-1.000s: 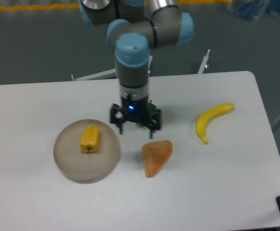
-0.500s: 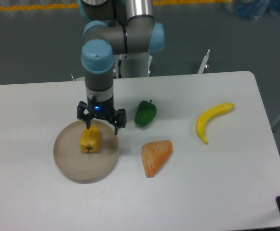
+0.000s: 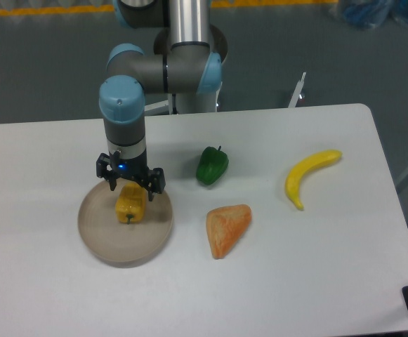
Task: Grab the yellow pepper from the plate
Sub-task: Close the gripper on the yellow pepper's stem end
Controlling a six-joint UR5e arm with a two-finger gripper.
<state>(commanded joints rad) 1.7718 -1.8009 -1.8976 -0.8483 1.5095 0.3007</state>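
The yellow pepper (image 3: 130, 204) lies on the round beige plate (image 3: 102, 235) at the left of the white table, its green stem pointing toward the front. My gripper (image 3: 130, 187) hangs straight over the pepper's far end. Its two dark fingers are spread open, one on each side of the pepper's top. The fingers do not grip the pepper. The pepper's far end is partly hidden by the gripper body.
A green pepper (image 3: 211, 166) lies right of the gripper. An orange wedge-shaped object (image 3: 226, 228) lies to the front right of the plate. A curved yellow banana (image 3: 308, 175) lies at the right. The table's front edge is well in front of the plate.
My gripper has moved left across the table, from beside the green pepper to over the yellow pepper on the plate. The green pepper is now uncovered. The pepper has not moved.
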